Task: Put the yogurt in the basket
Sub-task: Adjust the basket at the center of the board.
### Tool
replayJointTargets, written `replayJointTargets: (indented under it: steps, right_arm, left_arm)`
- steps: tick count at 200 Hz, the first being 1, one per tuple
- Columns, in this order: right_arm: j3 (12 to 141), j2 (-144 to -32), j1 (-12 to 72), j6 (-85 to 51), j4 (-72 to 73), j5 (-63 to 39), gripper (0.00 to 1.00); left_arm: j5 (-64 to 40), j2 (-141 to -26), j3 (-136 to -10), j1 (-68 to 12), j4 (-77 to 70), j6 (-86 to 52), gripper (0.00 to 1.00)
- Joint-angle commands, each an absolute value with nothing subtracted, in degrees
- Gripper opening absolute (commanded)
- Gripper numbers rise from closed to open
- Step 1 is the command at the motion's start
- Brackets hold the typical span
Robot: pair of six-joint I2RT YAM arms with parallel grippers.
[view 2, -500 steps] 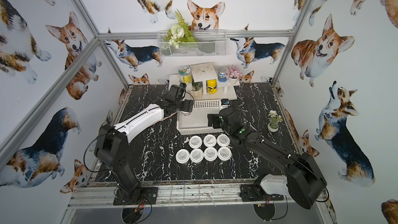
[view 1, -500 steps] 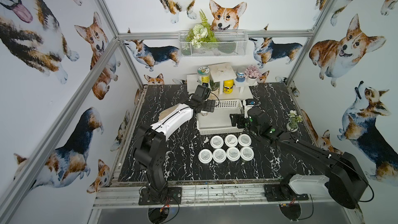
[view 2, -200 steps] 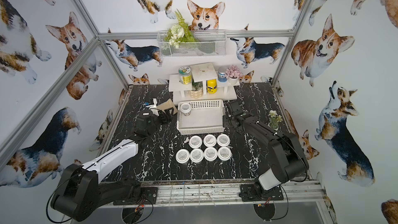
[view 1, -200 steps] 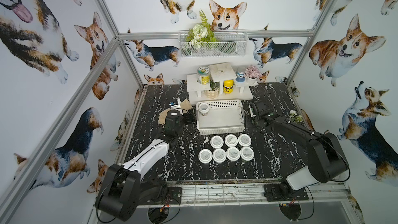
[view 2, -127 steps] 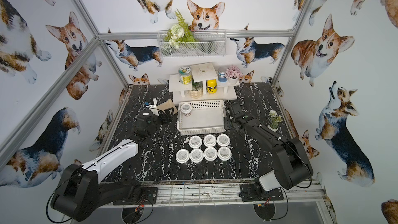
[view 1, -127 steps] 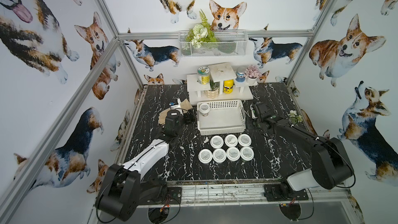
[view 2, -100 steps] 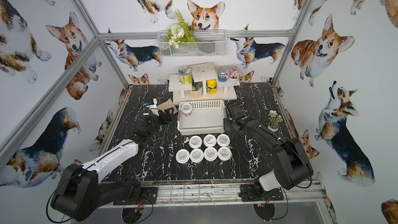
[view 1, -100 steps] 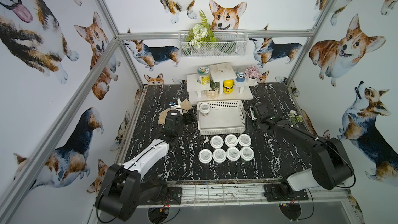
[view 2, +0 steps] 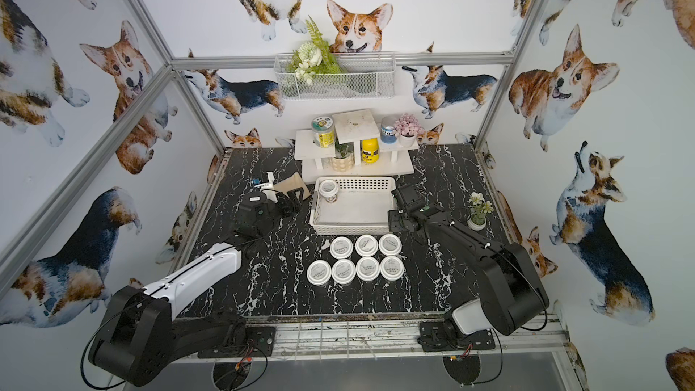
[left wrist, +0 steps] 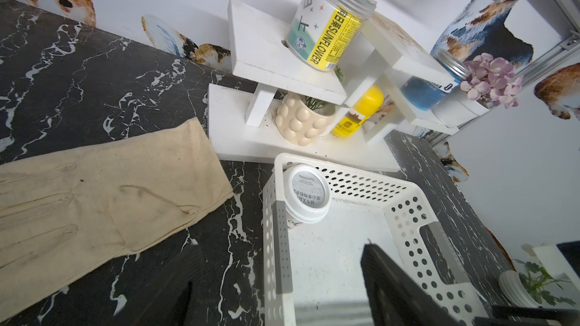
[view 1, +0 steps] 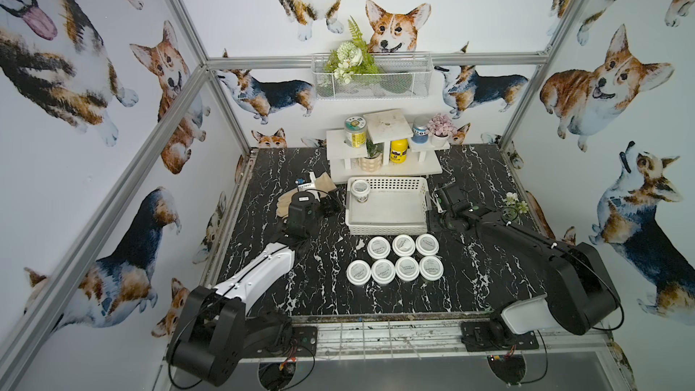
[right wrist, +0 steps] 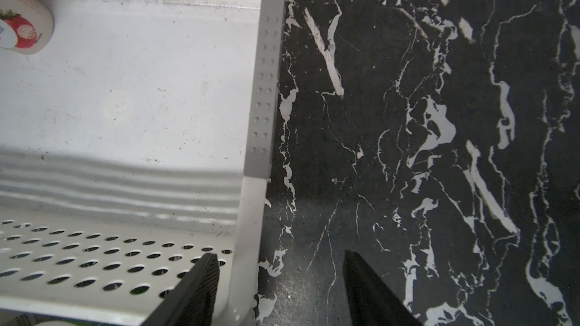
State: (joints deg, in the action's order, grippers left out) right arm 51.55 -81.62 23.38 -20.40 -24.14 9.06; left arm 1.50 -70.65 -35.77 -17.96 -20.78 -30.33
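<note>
One small clear white-lidded yogurt jar [view 1: 360, 188] stands in the shallow white perforated plastic basket [view 1: 387, 182] ahead of the left hand [left wrist: 279, 252] and beside the right hand [right wrist: 279, 254], both open and empty; the next fetch likely calls for one to reach back to the seven jars [view 1: 383, 270] behind them.

Light: bright, even, overhead in both top views.
Shadow: soft dark patch on the bench [right wrist: 329, 214] beside the basket [right wrist: 263, 89].
Blur: right pincer [right wrist: 279, 255] fingers, near lens.
</note>
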Motion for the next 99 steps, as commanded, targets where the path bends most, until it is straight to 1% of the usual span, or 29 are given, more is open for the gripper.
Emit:
replayJointTargets:
  steps: [1,15,40,50,68,84,99]
  right_arm:
    - [52.57,-80.56,23.63,-21.01,-25.98,10.74,0.69]
    - [54.27,-79.09,25.13,-20.75,-27.26,13.53,0.69]
    - [59.41,-76.36,30.66,-20.55,-30.79,18.82,0.7]
    - [61.67,-75.32,32.77,-21.0,-31.97,19.63,0.73]
    - [64.33,-73.49,35.89,-21.65,-32.36,17.29,0.8]
    - [65.25,-72.78,38.33,-22.6,-31.93,14.22,0.83]
    - [65.07,-73.1,41.43,-23.71,-31.45,13.92,0.85]
  left_arm:
    - [1.49,-70.49,-35.47,-17.83,-22.86,-30.37,0.85]
    - [1.45,-70.58,-35.49,-17.84,-22.93,-30.39,0.85]
    - [1.49,-70.58,-35.27,-17.8,-23.2,-30.47,0.84]
    - [1.58,-70.58,-35.29,-17.71,-23.29,-30.51,0.85]
    - [1.78,-70.37,-34.91,-17.53,-23.5,-30.84,0.85]
    - [2.45,-69.45,-33.89,-17.31,-24.24,-31.32,0.85]
    - [2.73,-68.69,-33.01,-16.9,-24.85,-31.8,0.85]
